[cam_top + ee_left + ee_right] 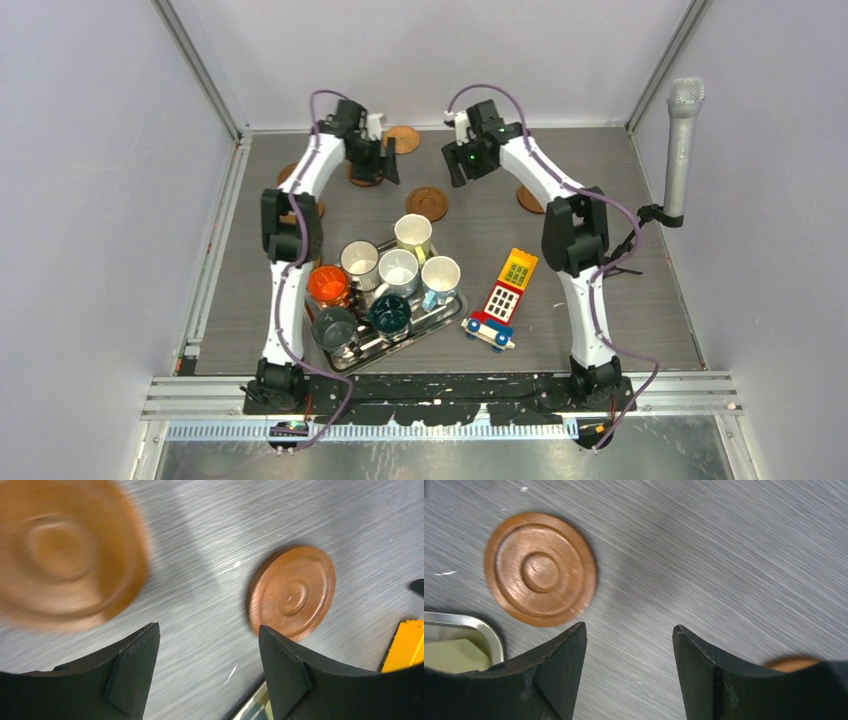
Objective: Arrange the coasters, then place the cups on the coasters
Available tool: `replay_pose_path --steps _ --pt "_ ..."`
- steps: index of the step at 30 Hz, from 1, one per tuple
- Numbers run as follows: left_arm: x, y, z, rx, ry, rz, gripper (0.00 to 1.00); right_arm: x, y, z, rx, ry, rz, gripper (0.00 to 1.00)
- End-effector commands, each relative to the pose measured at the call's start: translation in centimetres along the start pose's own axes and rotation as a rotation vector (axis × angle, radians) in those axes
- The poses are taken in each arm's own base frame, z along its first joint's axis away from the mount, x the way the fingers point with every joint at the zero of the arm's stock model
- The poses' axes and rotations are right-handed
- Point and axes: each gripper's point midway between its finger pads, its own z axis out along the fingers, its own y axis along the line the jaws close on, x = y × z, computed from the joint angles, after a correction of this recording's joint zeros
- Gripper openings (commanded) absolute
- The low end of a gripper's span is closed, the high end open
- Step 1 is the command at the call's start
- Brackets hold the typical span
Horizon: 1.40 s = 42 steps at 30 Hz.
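Note:
Several reddish-brown coasters lie on the far half of the table: one at the back, one in the middle, one at the right. Others are partly hidden by the left arm. My left gripper hangs open and empty over bare table, with a blurred coaster ahead on its left and a sharper one on its right. My right gripper is also open and empty, and a coaster lies ahead to its left. The cups, among them an orange one and a pale yellow one, stand on the metal tray.
A colourful toy lies right of the tray. A microphone stands on a post at the right wall. The tray's corner shows in the right wrist view. Walls close in the table at the back and both sides.

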Motion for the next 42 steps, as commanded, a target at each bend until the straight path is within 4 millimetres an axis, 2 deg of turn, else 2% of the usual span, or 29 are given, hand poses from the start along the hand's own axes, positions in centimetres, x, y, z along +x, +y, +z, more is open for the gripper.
replay_pose_path --steps 1,4,7,13,19,27,36,42 --pt "-3.3 2.1 -10.0 -0.041 -0.152 -0.009 0.76 -3.2 3.4 1.3 -0.027 -0.078 -0.039 0.69" --pt "-2.3 4.3 -12.2 -0.077 -0.160 -0.045 0.78 -3.3 4.7 2.6 -0.023 -0.081 -0.048 0.71" --pt "-1.3 5.7 -13.8 -0.103 -0.166 -0.067 0.80 -3.3 5.8 3.8 -0.011 -0.077 -0.063 0.73" --pt "0.0 6.5 -15.0 -0.130 -0.167 -0.077 0.83 -2.1 6.7 6.4 0.041 -0.045 -0.113 0.73" --pt "-0.5 6.6 -15.3 -0.136 -0.186 -0.068 0.83 0.0 5.0 7.1 0.136 0.013 -0.134 0.71" --pt "-1.3 7.1 -15.1 -0.156 -0.196 -0.060 0.83 3.6 2.6 6.2 0.168 0.097 -0.073 0.58" --pt "-1.1 7.4 -15.0 -0.170 -0.188 -0.074 0.84 7.5 -2.2 3.7 0.209 0.174 0.053 0.53" --pt "-0.9 7.6 -15.0 -0.179 -0.181 -0.077 0.84 10.3 -6.4 2.2 0.263 0.221 0.136 0.49"
